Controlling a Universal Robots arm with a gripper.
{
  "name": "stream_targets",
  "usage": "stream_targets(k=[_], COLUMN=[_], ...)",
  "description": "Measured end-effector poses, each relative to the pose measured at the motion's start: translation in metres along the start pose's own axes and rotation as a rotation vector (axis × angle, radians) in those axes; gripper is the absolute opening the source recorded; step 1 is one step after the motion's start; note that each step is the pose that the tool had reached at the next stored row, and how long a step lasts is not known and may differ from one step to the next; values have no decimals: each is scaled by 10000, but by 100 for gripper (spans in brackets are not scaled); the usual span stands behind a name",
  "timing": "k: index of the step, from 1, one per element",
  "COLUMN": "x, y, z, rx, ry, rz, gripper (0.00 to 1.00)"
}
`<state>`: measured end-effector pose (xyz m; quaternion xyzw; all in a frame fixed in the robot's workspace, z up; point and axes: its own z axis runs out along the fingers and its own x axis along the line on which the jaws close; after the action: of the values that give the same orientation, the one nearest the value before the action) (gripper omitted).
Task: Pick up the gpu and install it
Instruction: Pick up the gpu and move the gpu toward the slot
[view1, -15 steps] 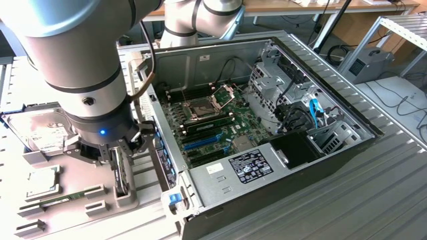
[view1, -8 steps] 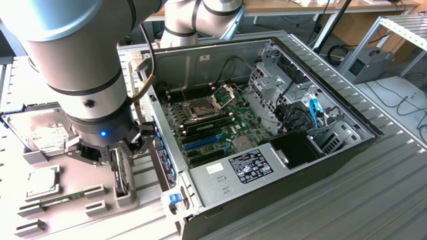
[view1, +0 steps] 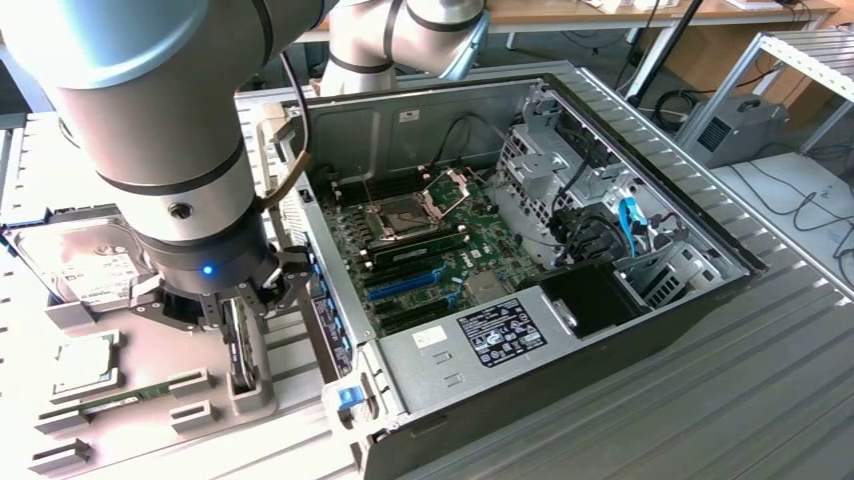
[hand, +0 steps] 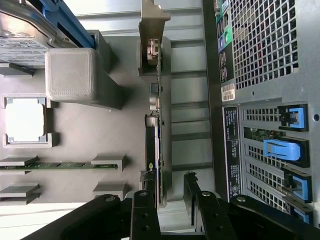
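The gpu (view1: 242, 345) is a thin dark card standing on edge in a grey holder on the parts tray (view1: 287, 345), just outside the computer case on the exterior view's left. In the wrist view the gpu (hand: 155, 130) shows edge-on, with its grey metal bracket (hand: 152, 25) at the far end. My gripper (view1: 240, 325) hangs straight over it, open. The gripper (hand: 167, 195) has one black finger (hand: 142, 202) against the card's near end and the other finger (hand: 195, 197) a gap away on the opposite side.
An open computer case (view1: 641, 170) lies on its side, showing the motherboard (view1: 461, 235) with blue slots (view1: 400, 287). The case's rear grille (hand: 265, 50) stands close beside the holder. The tray also carries a silver hard drive (view1: 80, 265), a processor (view1: 83, 365) and a green memory stick (view1: 134, 395).
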<state>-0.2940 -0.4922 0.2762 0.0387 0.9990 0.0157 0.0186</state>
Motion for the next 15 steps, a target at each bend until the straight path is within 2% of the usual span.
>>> stream_targets(k=[15], x=[3], y=[19], z=[45], rx=[17], ry=[-1], rz=[0], gripper=[36])
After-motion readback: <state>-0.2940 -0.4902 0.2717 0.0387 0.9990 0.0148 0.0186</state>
